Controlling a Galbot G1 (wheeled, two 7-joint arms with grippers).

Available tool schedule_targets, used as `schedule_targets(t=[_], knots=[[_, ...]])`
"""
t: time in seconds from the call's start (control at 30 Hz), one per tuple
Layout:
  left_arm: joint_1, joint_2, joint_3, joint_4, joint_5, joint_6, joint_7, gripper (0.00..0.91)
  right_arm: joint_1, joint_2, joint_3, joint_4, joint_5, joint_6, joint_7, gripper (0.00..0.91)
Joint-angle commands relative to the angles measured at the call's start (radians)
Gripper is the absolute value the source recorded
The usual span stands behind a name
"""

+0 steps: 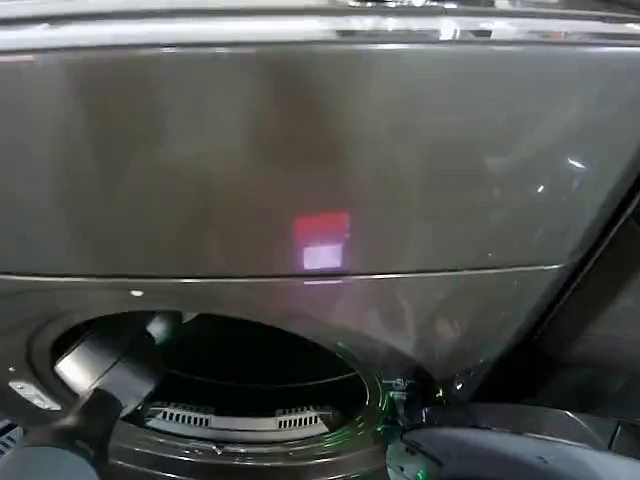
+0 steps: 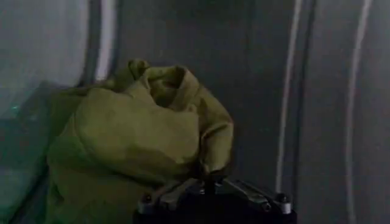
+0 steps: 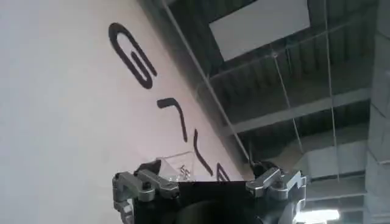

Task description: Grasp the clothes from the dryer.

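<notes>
Head view: our left arm reaches into the round dark porthole of the large bronze-grey metal dryer (image 1: 320, 150).

Our left arm's dark link enters the drum mouth from the lower left, and a pale vented strip lines the drum's near rim. A pink-and-white reflection sits on the dryer's front panel above the opening. In the left wrist view, the left pincer (image 2: 213, 193) sits right against the small yellow-green bundle of soft wrinkly clothes (image 2: 128, 140), which lies inside the drum against its grey ribbed wall; we cannot tell whether its fingers have closed on the cloth. In the right wrist view, our right pincer (image 3: 210, 185) is spread wide and holds nothing, pointing up beside a white wall with dark lettering.
</notes>
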State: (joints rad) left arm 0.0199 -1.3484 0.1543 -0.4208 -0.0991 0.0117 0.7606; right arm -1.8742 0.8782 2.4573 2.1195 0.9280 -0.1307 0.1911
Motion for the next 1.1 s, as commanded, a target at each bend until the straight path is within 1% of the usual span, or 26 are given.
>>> schedule_targets(t=[0.03, 0.1, 0.2, 0.4, 0.67, 0.8, 0.93, 1.1], knots=[[0.075, -0.050, -0.169, -0.069, -0.159, -0.069, -0.362, 0.000, 0.006, -0.001, -0.005, 0.003, 0.002, -0.003, 0.002, 0.907], [0.097, -0.059, -0.208, -0.101, -0.180, -0.081, -0.411, 0.000, 0.008, -0.001, -0.007, 0.003, 0.002, -0.003, 0.002, 0.907], [0.125, -0.069, -0.224, -0.151, -0.202, -0.103, -0.490, 0.000, 0.008, -0.001, -0.007, 0.001, 0.001, -0.002, 0.003, 0.907], [0.146, -0.099, -0.255, -0.188, -0.218, -0.159, -0.639, 0.000, 0.007, 0.000, -0.003, -0.002, 0.002, 0.001, 0.004, 0.907], [0.191, -0.117, -0.298, -0.324, -0.218, -0.222, -0.831, 0.000, 0.006, 0.008, 0.002, 0.000, 0.002, -0.001, 0.004, 0.907], [0.222, -0.122, -0.328, -0.367, -0.175, -0.273, -0.907, 0.000, 0.005, 0.006, 0.002, 0.002, 0.001, -0.003, 0.003, 0.907], [0.253, -0.130, -0.345, -0.407, -0.136, -0.303, -0.969, 0.000, 0.000, 0.003, 0.007, 0.002, 0.003, 0.000, 0.004, 0.907], [0.283, -0.140, -0.360, -0.441, -0.113, -0.314, -0.999, 0.000, -0.003, 0.003, 0.020, 0.003, 0.001, -0.013, -0.004, 0.907]])
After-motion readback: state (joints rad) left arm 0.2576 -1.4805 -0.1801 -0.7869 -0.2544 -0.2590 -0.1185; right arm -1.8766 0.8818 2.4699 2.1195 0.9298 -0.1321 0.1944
